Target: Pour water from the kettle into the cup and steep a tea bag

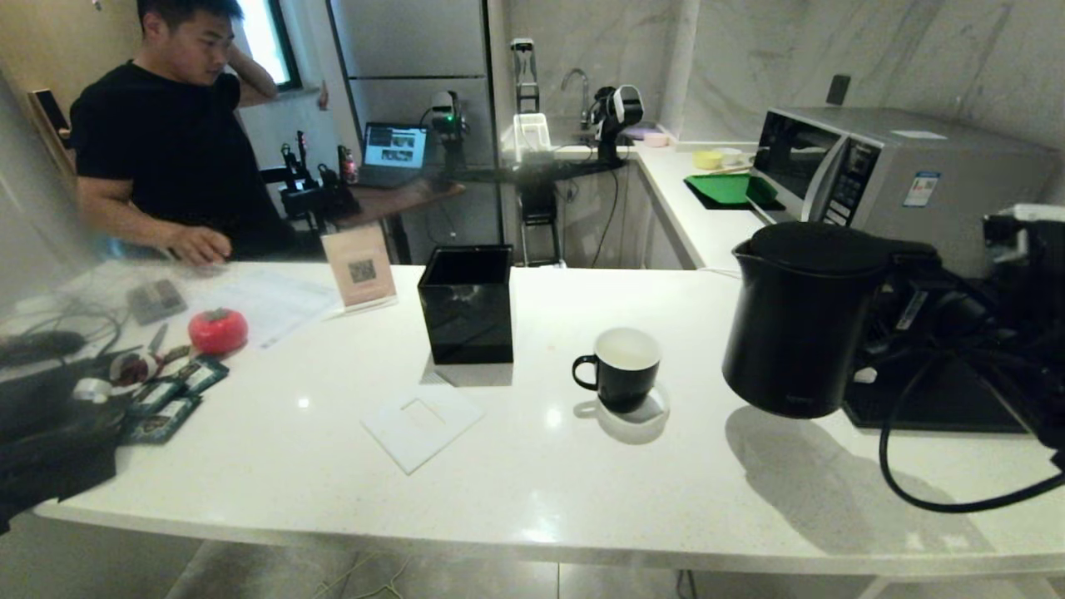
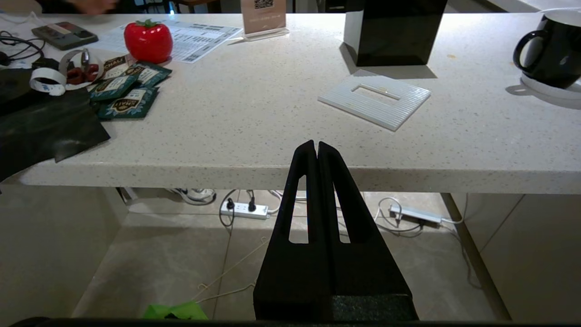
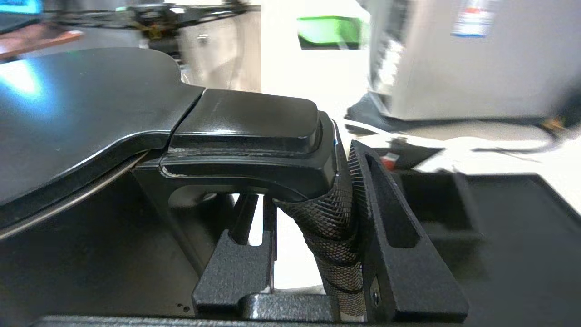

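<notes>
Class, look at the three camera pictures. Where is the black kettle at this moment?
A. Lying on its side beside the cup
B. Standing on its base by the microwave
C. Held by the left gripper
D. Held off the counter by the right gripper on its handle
D: the kettle hangs above the counter with its shadow beneath, and the right gripper is clamped on its handle, to the right of the cup.

The robot's left end effector ends in two long matte-black wedge-shaped fingers, each cut with a narrow slot. The right end effector wears the same textured black finish, a small screw set into one slotted finger. A thick black cable loops from the right arm.
</notes>
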